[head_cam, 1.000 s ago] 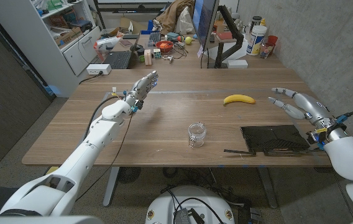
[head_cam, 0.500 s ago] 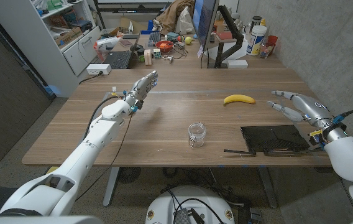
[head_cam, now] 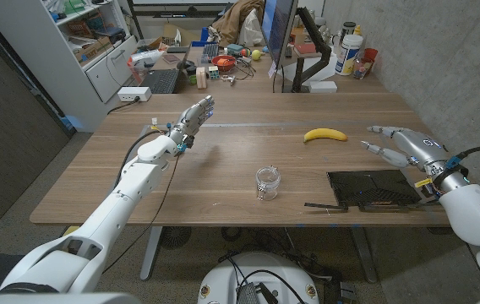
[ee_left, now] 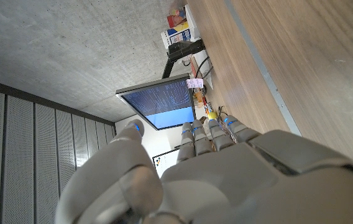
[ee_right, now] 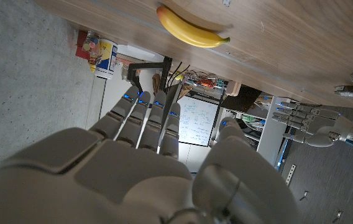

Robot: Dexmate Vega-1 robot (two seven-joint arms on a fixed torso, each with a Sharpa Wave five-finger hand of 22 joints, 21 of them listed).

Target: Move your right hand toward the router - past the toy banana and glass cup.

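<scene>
Head view, right fingers point(head_cam: 379, 140): spread, empty; I keep them loose for a reach.
Right hand point(head_cam: 402, 143): above table's right edge, near toy banana point(head_cam: 324, 134).
Router point(head_cam: 373, 187): front right edge.
Glass cup point(head_cam: 266, 183): front middle.

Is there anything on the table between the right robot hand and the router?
No. The right robot hand hovers open above the router's far right side. The banana and glass cup sit farther left, outside that gap.
</scene>
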